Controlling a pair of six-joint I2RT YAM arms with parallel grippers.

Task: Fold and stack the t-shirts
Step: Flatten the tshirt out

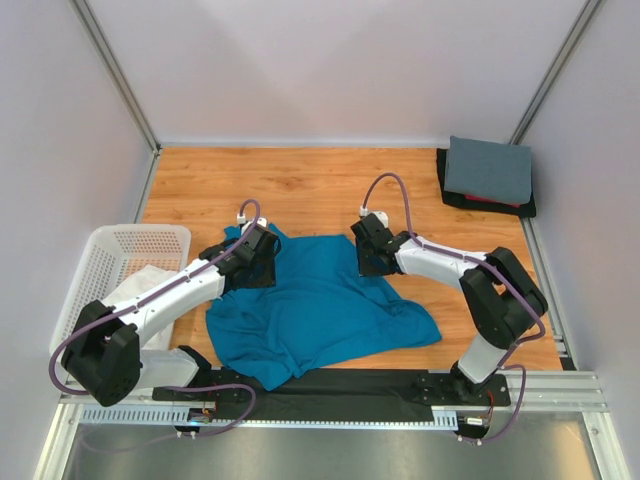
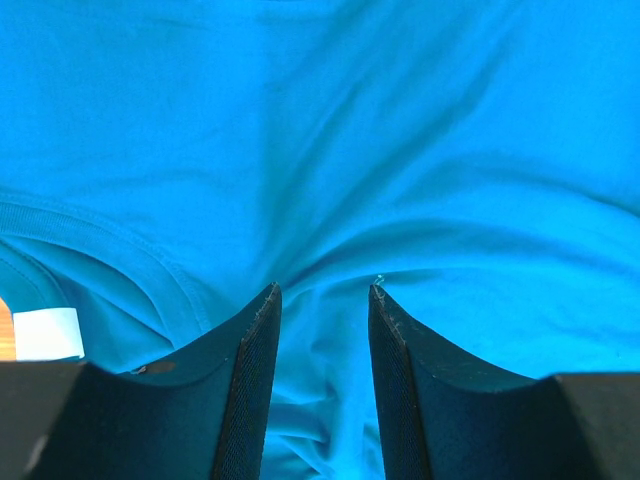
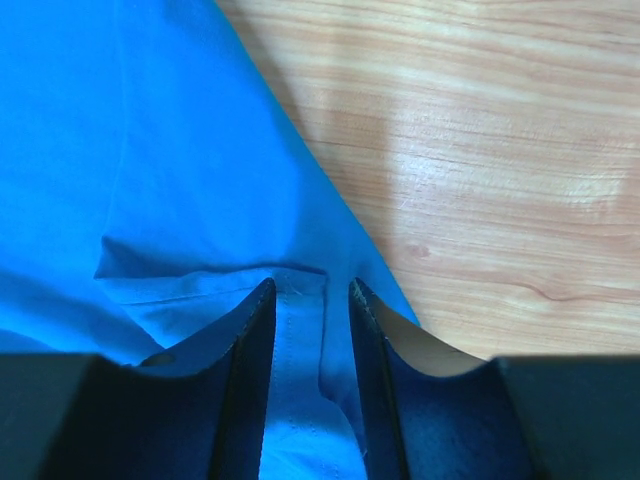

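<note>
A teal-blue t-shirt (image 1: 320, 310) lies spread and wrinkled on the wooden table between my arms. My left gripper (image 1: 250, 262) is just above its far left edge. In the left wrist view, the left gripper (image 2: 325, 288) has its jaws a little apart over a ridge of teal cloth (image 2: 400, 150), and a white label (image 2: 45, 333) shows by the collar. My right gripper (image 1: 372, 262) is on the far right edge. In the right wrist view, the right gripper (image 3: 307, 283) has its jaws a little apart astride the hem (image 3: 300, 340). A folded slate-grey shirt (image 1: 488, 168) tops a stack at the back right.
The stack has a dark shirt (image 1: 445, 185) and a red sliver (image 1: 490, 200) under the grey one. A white mesh basket (image 1: 110, 260) at the left holds a white tee (image 1: 150, 280). A black mat (image 1: 340, 385) lines the near edge. Bare wood (image 3: 480, 150) lies beside the hem.
</note>
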